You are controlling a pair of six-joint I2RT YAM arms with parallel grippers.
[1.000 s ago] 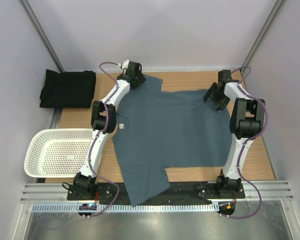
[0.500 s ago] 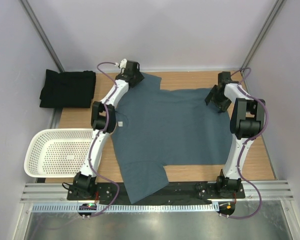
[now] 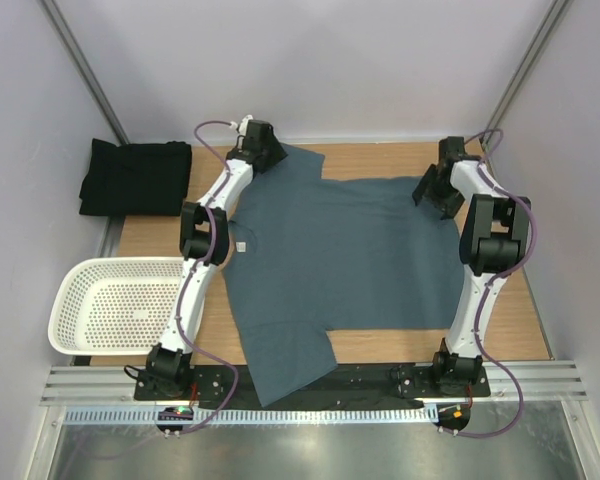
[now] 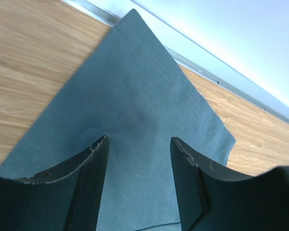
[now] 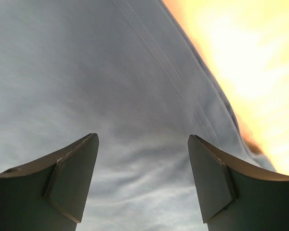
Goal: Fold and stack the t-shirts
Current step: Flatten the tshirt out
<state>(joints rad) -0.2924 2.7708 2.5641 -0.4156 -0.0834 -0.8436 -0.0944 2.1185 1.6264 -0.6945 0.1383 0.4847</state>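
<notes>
Wooden table (image 3: 380, 160) carried a blue-grey shirt (image 3: 350, 260) spread flat. Folded black shirt (image 3: 135, 178) and white basket (image 3: 110, 305) sat left of that shirt.

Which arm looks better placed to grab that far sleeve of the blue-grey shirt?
The left arm. The left claw, open, is directly over the far sleeve of the blue-grey t-shirt. The right claw, also open, is over the shirt's opposite far corner.

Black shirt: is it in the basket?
No, the black shirt lies folded at the far-left corner, apart from the basket.
</notes>
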